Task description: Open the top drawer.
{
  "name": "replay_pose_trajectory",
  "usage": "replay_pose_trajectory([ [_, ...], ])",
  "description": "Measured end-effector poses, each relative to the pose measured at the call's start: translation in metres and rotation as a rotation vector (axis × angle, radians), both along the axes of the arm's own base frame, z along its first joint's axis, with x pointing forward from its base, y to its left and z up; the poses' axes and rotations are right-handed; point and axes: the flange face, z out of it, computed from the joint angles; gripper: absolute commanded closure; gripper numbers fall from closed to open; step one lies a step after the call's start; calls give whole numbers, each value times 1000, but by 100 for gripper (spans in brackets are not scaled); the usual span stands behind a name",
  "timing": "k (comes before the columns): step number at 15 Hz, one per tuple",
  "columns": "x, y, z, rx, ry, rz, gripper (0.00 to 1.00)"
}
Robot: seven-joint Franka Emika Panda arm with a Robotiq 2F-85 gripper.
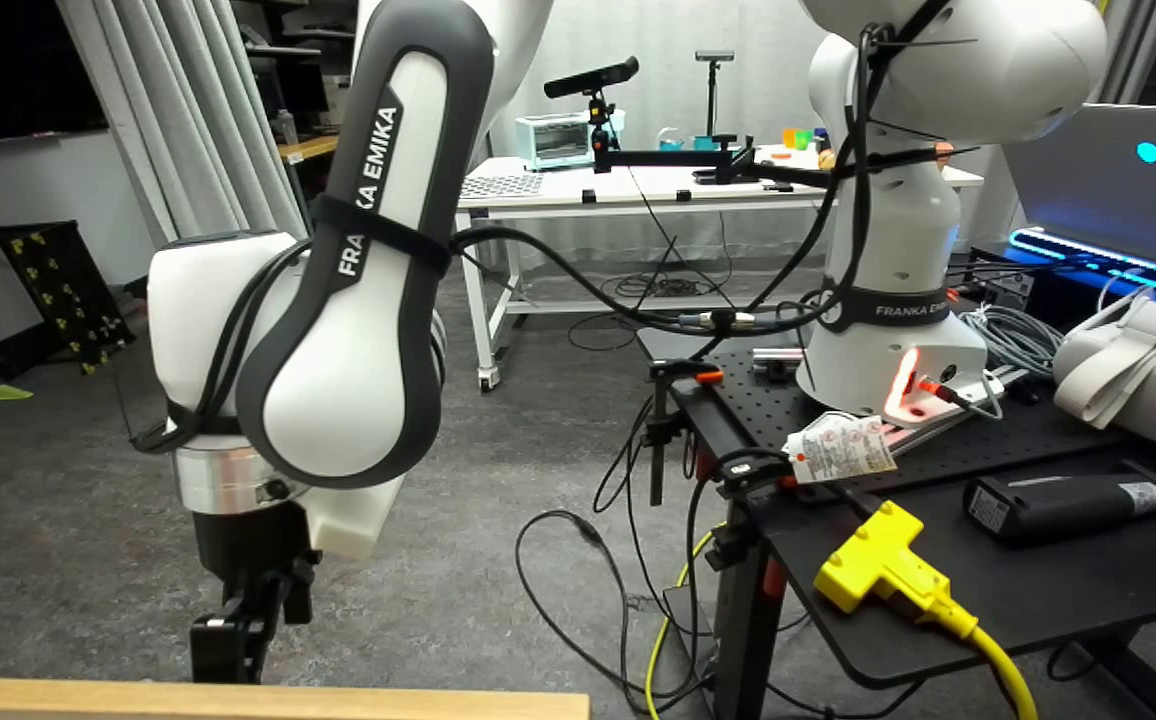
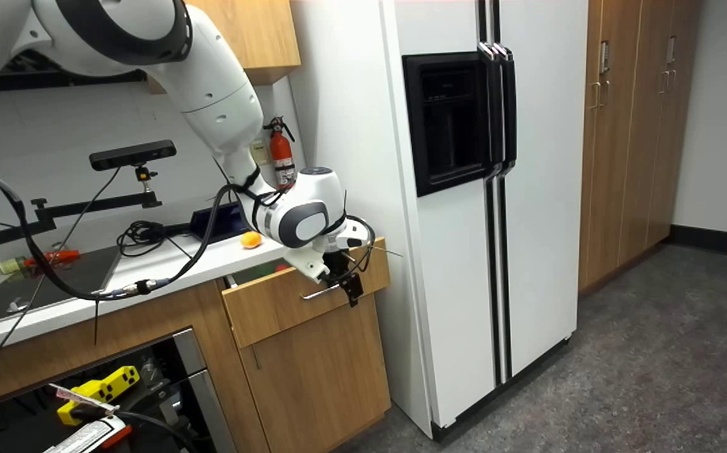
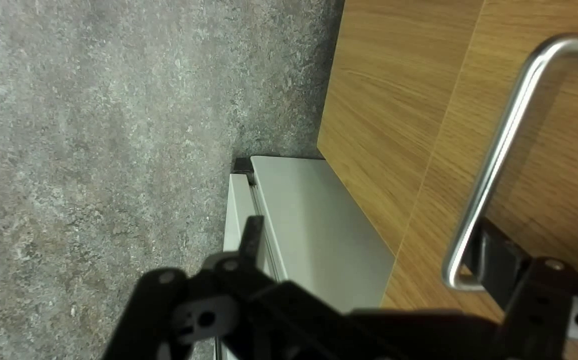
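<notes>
In an exterior view, the top drawer (image 2: 282,308) stood partly extended just below and left of the frame center, under the white desk (image 2: 231,254). The robot arm (image 2: 219,100) extended from the upper left. The fingers (image 2: 353,289) were positioned at the right end of the metal handle (image 2: 318,293). An orange round object (image 2: 251,240) rested on the desk. A refrigerator (image 2: 539,157) stood right of the drawer.

In an exterior view, the arm occupied the left of the frame. The fingers pointed downward at the lower left, on the far side of a light tan wooden edge (image 1: 258,697) along the bottom. At the right, the arm base (image 1: 858,365) was mounted on a black surface, with a yellow power splitter (image 1: 873,570) in front of it.

In the wrist view, the handle ran diagonally down from the upper right. The fingers showed at the bottom, released and spread wide apart. The right-hand finger was located behind the handle's lower end; contact could not be determined. The left-hand finger was well apart from the handle, overlapping the refrigerator in the picture.
</notes>
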Motion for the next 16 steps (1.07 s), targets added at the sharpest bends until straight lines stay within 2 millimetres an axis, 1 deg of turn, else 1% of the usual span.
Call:
replay_pose_trajectory([
  [2, 0, 0, -1, 5, 3, -10, 0],
  [4, -1, 5, 2, 23, -28, 2, 0],
  [6, 0, 16, 20, 69, -100, 30, 0],
  [8, 1, 33, 43, 126, -163, 66, 0],
  [10, -2, 43, 59, 165, -201, 97, 0],
  [11, -4, 47, 66, 180, -212, 112, 15],
  [12, -6, 51, 70, 193, -216, 126, 26],
  [14, -9, 54, 74, 207, -219, 147, 42],
  [15, -10, 55, 74, 209, -219, 154, 51],
  [16, -11, 54, 73, 208, -217, 161, 58],
])
